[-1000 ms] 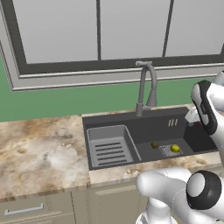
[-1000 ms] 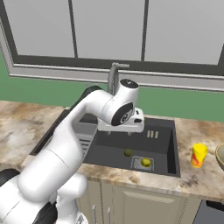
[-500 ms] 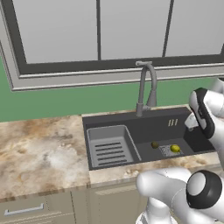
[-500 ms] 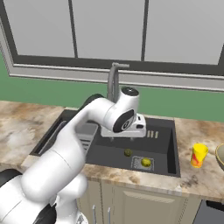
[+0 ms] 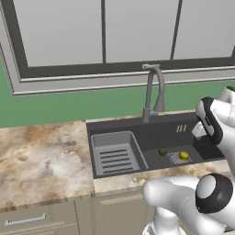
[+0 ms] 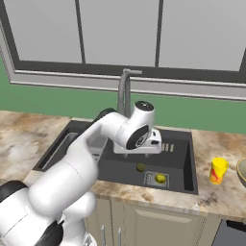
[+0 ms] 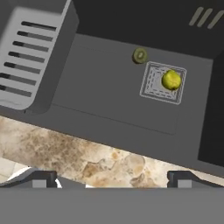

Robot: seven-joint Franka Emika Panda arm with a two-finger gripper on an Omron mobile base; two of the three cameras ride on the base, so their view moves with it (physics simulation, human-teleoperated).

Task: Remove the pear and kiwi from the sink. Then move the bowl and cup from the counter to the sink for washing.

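Note:
The bright yellow-green pear [image 7: 171, 80] lies on the square drain grid on the sink [image 5: 156, 134] floor, seen also as the pear [image 5: 184, 156] [image 6: 160, 178]. The dark olive kiwi [image 7: 140, 55] [image 5: 162, 152] [image 6: 140, 167] rests just beside it, apart from it. My gripper [image 7: 113, 179] hangs open above the sink's front part, nothing between its fingertips [image 7: 43, 177]; its hand [image 6: 139, 143] sits over the basin. A yellow cup [image 6: 218, 170] stands on the counter [image 6: 29, 139] right of the sink. The tan bowl [image 6: 241, 172] is cut by the right edge.
A light grey ribbed tray insert [image 5: 114, 153] [image 7: 30, 65] fills the sink's left part. The tall gooseneck faucet [image 5: 153, 92] rises behind the basin, close to my arm. A strip of marbled counter [image 7: 87, 153] runs along the sink's front rim.
The hand has come down lower over the sink. The jaws stay wide. Pear and kiwi have not moved.

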